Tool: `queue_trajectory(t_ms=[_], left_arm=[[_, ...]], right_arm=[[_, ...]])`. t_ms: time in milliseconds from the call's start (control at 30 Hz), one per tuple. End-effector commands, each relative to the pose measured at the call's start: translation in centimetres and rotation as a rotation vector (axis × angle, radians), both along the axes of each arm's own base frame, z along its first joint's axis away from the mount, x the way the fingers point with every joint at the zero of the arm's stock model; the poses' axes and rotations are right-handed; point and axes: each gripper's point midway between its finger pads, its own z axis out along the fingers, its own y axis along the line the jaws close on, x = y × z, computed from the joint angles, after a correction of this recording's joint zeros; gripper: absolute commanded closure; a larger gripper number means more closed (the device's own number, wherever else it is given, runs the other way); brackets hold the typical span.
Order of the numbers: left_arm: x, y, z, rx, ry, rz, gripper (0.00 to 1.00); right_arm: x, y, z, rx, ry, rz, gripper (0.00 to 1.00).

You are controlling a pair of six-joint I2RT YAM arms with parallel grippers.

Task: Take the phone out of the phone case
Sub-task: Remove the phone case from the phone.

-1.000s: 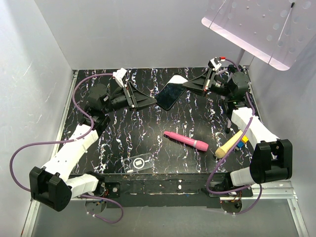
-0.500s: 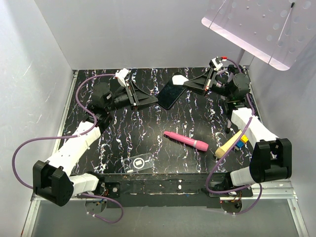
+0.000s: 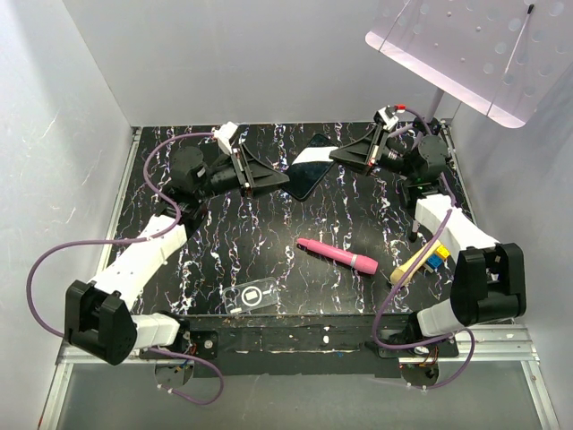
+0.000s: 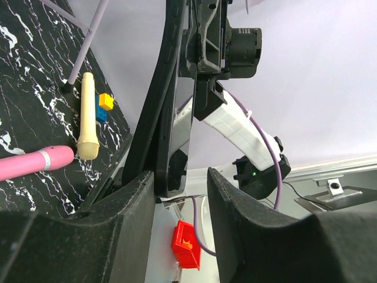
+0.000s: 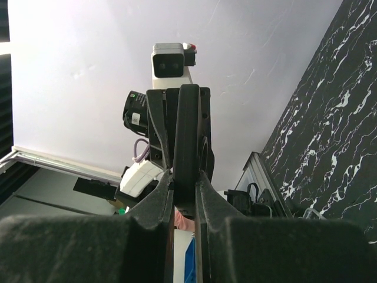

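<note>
Evidently the phone case (image 3: pixel 253 296) lies apart at the worktop's (image 3: pixel 358 215) near edge. The phone (image 3: pixel 307 168) hangs near the far edge, with the right gripper (image 3: pixel 338 155) clenched on one end and the left gripper (image 3: pixel 285 182) slackly astride the other. With one firm grip, it could pivot and drop.

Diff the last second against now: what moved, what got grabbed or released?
The left gripper crept slightly farther out and to the right. The phone tilted a bit with it, so its glare patch shifted. The right gripper stayed clamped on the phone's far end. Nothing was grabbed or released. The phone case and pink stick lay unmoved.
</note>
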Motion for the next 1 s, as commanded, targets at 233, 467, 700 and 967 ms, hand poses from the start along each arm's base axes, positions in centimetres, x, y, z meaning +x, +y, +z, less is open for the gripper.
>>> queue_trajectory(t_ms=[233,467,700,967], left_arm=[[-0.2,-1.2,1.5,-0.031,-0.051,-0.091,0.72],[-0.7,-2.2,1.3,-0.024,-0.059,-0.173,0.77],[-0.9,-2.8,1.7,-0.061,-0.050,-0.206,1.00],[-0.9,-1.9,3.3,-0.096,-0.074,-0.105,1.00]], right_arm=[[-2.7,1.3,2.5,-0.022,-0.181,0.152,0.99],[-3.8,1.5,2.8,-0.064,-0.256,0.188,0.99],[-4.0,1.9,2.2,-0.164,-0.282,0.152,0.99],[-3.5,1.4,2.2,-0.196,-0.287,0.044,0.61]])
